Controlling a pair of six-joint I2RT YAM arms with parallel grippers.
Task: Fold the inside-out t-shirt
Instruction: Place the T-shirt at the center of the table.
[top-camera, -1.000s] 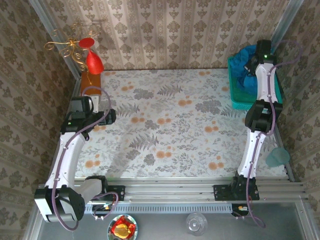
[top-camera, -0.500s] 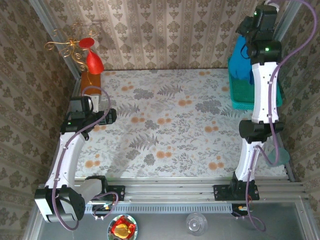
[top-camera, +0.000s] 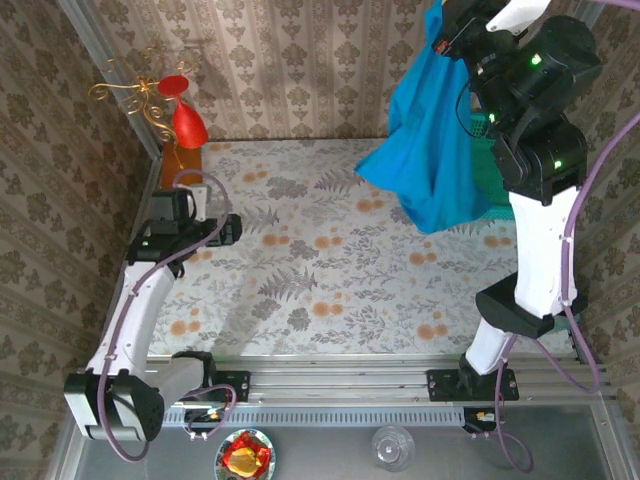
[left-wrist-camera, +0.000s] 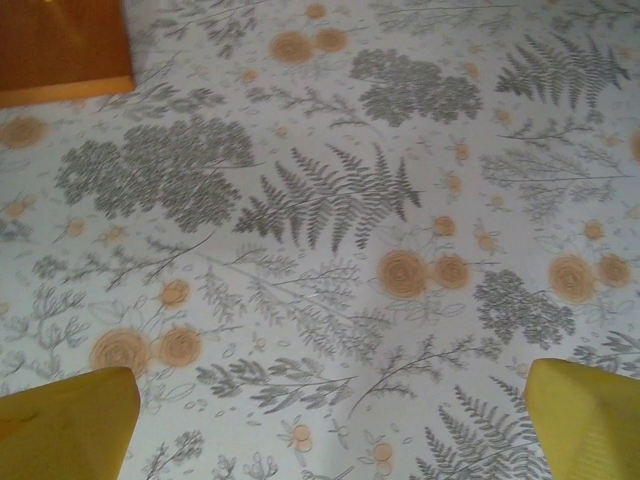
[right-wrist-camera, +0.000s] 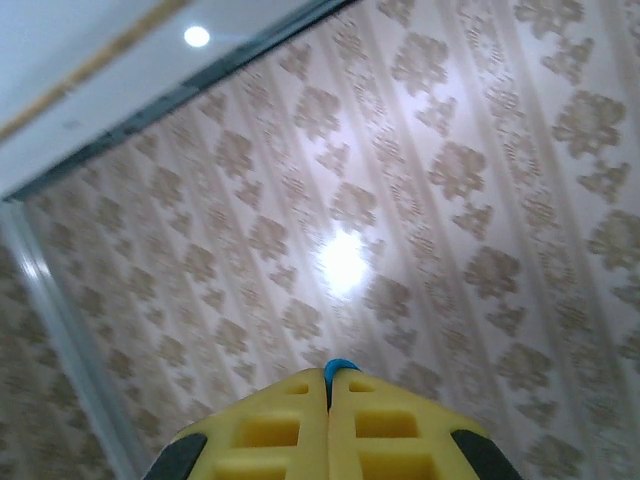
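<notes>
Teal cloth hangs in the air: the t-shirt (top-camera: 425, 150) dangles above the table's (top-camera: 320, 290) far right corner, clear of the tabletop. It is bunched at the top and spreads into loose folds lower down. The right gripper (top-camera: 438, 18) holds it from high above the table, at the top edge of the overhead view. In the right wrist view this gripper (right-wrist-camera: 328, 385) has its yellow fingers (right-wrist-camera: 270, 430) pressed together, pinching a small blue sliver of the t-shirt (right-wrist-camera: 340, 368) at their tips, with patterned wallpaper behind.

A green basket (top-camera: 497, 208) sits on the table's far right side, mostly hidden behind the t-shirt and the arm, so I cannot tell whether the hem touches it.

The left gripper (top-camera: 228, 230) hovers over the table's left side, near a wooden block (top-camera: 180, 158) at the far left corner. Its wrist view shows the gripper (left-wrist-camera: 325, 420) spread wide, one yellow fingertip (left-wrist-camera: 65, 425) in each lower corner. The floral tabletop lies between them and the block (left-wrist-camera: 60, 45) is at the upper left.
</notes>
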